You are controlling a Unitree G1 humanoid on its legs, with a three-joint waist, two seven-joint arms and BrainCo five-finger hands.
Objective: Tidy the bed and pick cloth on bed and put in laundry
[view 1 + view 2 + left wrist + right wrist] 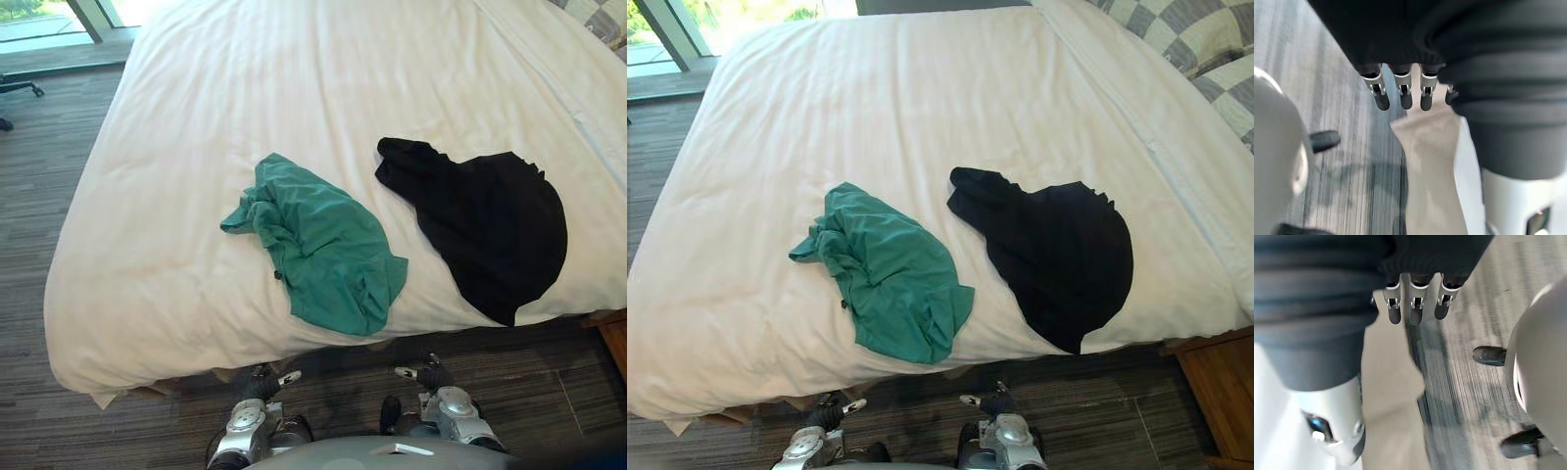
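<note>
A crumpled green cloth [318, 245] lies on the white bed [294, 88] close to its near edge. To its right a black cloth [485, 220] is spread flat, its lower tip at the bed's edge. My left hand [262, 384] and right hand [432, 376] hang low over the floor in front of the bed, below both cloths. In the left wrist view the left hand's fingers [1406, 99] point down at a slant with nothing in them. The right hand's fingers [1416, 313] are straight and empty too.
Checked pillows [1181, 34] lie at the bed's far right. A wooden bedside unit [1220, 392] stands at the near right corner. A chair base [15, 93] and a window [59, 20] are at the far left. Striped flooring [39, 196] runs along the bed's left side.
</note>
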